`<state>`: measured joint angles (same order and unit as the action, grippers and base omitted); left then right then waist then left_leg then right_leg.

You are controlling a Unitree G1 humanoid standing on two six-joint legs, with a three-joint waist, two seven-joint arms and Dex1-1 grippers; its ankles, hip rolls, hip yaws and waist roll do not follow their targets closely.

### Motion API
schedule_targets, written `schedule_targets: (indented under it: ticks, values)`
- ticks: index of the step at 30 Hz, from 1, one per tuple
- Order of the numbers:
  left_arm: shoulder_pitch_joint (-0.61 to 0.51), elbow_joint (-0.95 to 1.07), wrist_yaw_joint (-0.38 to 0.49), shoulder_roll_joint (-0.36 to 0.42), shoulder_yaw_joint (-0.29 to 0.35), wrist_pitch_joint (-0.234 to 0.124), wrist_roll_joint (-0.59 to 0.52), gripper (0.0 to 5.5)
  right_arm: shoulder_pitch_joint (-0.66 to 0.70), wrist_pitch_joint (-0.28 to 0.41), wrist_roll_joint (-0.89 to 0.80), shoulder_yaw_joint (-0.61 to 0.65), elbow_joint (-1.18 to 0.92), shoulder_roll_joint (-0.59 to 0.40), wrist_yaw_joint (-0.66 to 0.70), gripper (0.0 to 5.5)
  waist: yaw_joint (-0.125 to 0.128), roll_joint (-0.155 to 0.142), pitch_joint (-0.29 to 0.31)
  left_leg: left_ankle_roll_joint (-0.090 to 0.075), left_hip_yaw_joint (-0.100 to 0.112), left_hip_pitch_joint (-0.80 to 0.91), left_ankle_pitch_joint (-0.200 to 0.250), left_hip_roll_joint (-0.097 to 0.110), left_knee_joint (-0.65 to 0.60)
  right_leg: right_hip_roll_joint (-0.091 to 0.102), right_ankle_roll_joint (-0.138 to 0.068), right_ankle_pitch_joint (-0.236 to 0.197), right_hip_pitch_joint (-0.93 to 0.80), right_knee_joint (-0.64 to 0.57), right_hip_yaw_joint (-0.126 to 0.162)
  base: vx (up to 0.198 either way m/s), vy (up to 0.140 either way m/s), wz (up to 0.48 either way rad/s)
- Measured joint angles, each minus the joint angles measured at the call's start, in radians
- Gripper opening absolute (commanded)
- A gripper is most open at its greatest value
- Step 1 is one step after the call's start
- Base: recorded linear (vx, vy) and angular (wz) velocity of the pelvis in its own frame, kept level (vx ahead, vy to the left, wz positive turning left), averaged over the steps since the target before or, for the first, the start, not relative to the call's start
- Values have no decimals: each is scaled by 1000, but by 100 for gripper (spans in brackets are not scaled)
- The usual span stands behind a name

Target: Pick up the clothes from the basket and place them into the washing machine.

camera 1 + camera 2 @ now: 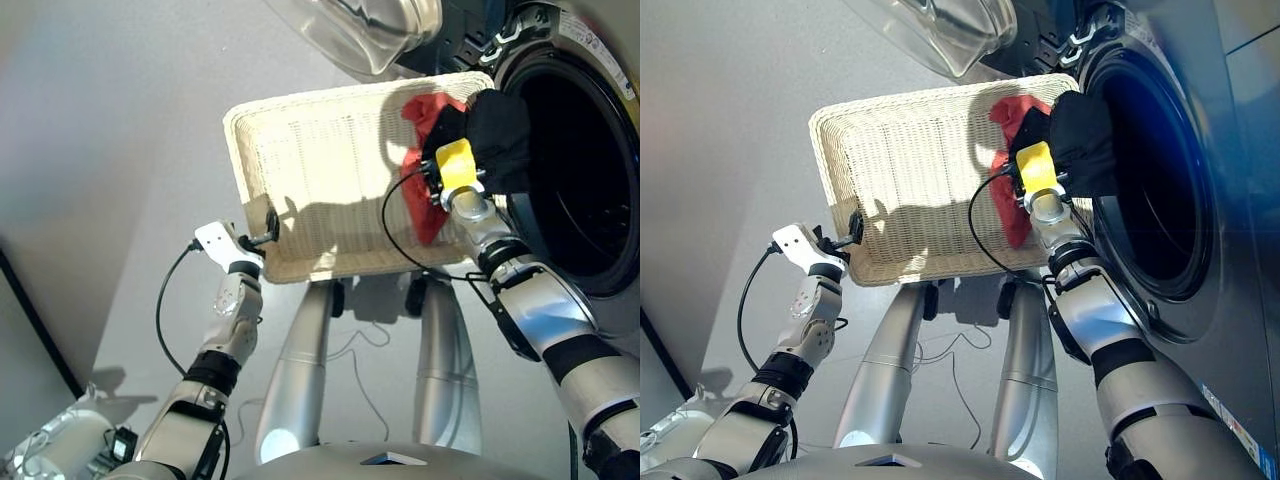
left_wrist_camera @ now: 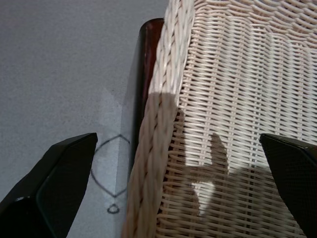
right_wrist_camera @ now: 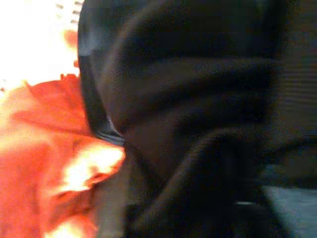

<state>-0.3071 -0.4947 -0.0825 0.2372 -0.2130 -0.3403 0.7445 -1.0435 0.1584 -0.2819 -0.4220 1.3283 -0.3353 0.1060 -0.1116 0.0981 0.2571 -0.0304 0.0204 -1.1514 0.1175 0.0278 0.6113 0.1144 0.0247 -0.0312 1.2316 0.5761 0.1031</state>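
Cables trail from both forearms nearest the camera, over a plain grey floor (image 1: 120,150). Further out, the left claw (image 1: 262,232) sits at the near left corner of the basket (image 1: 320,170), its two black fingers spread to either side of the woven rim; the left wrist view shows the rim passing between them with a gap on each side, so nothing is pinched. The basket is a shallow cream woven tray, raised off the floor on a stand whose dark upright shows just beside the rim in the left wrist view.

On the right, the right claw (image 1: 1060,160) is buried in the black garment (image 1: 500,135), which bunches around it at the basket's far right corner; cloth hides its fingers, so I cannot tell how they stand. The coral red garment (image 1: 428,195) lies just beside and partly under the black one, draped along the basket's right side.

Beyond the black garment, touching its edge, opens the dark drum hole of the washing machine (image 1: 1160,170). Its clear-glass door (image 1: 365,30) is swung open above the basket's far edge.
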Motion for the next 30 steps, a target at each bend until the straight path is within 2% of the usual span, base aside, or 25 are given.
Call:
schedule_targets:
  ticks: [2,6,9,11,12,13,16,20,23,26,27,28,30]
  values:
    - [1,0,0,0,0,0,0,550,3,-1,-20,19,2,3,-7,0,-1,2,-1,0,-1,12,-1,0,-6,0,0,0,-9,-2,-2,0,0,0]
    - [4,0,1,0,0,1,0,550,25,-1,-90,76,-6,10,-9,0,-1,4,-2,1,-17,50,-4,-1,-22,-1,1,-1,-36,-10,-11,0,0,0]
    - [9,-1,1,0,1,0,0,550,85,7,-160,121,-77,6,-6,0,0,5,-3,4,-24,83,-5,-3,-40,-5,-1,-6,-68,-29,-18,0,0,0]
    - [17,-1,0,1,6,0,0,550,131,10,-214,160,-161,-12,2,0,14,6,-4,8,-33,105,-7,-3,-53,-8,-6,-13,-86,-48,-25,0,0,0]
    - [24,0,1,1,11,-1,0,550,169,27,-244,196,-230,-13,12,0,8,7,-4,9,-38,113,-7,-1,-56,-11,-8,-18,-94,-57,-30,0,0,0]
    - [29,-1,-1,2,15,-1,0,550,200,38,-280,227,-294,-15,28,0,20,6,-4,12,-46,121,-8,-2,-61,-18,-10,-21,-100,-64,-38,-14,29,-207]
    - [43,-1,-3,2,22,-2,0,550,302,103,-333,340,-489,-16,87,0,32,6,-3,22,-74,145,-6,-7,-70,-18,-12,-33,-113,-76,-63,-17,16,-224]
    - [48,1,-2,2,23,-9,-2,550,297,179,-354,511,-538,-50,216,0,39,9,-2,36,-91,166,-4,3,-85,-18,-29,-38,-127,-95,-82,6,28,-49]
    - [64,0,-4,2,19,-10,-2,550,248,280,-362,658,-554,-74,352,0,39,15,1,41,-104,168,-6,3,-86,-19,-35,-50,-128,-107,-97,0,0,0]
    - [67,1,-4,2,4,-12,-15,550,234,338,-322,708,-565,-98,508,0,36,35,11,43,-107,170,-6,7,-85,-19,-32,-55,-129,-106,-104,0,0,0]
    - [70,1,-4,2,2,-13,-21,550,235,337,-310,719,-564,-99,539,522,34,40,14,44,-107,170,-5,8,-84,-19,-33,-55,-130,-106,-105,0,0,0]
    - [73,1,-5,2,2,-16,-20,550,240,335,-307,719,-562,-100,561,550,35,42,15,45,-107,171,-5,8,-83,-19,-34,-55,-130,-105,-105,0,0,0]
    - [77,1,-5,2,2,-18,-21,550,244,321,-290,704,-521,-108,557,550,40,42,15,46,-107,177,-4,8,-83,-19,-36,-55,-139,-106,-106,0,0,0]
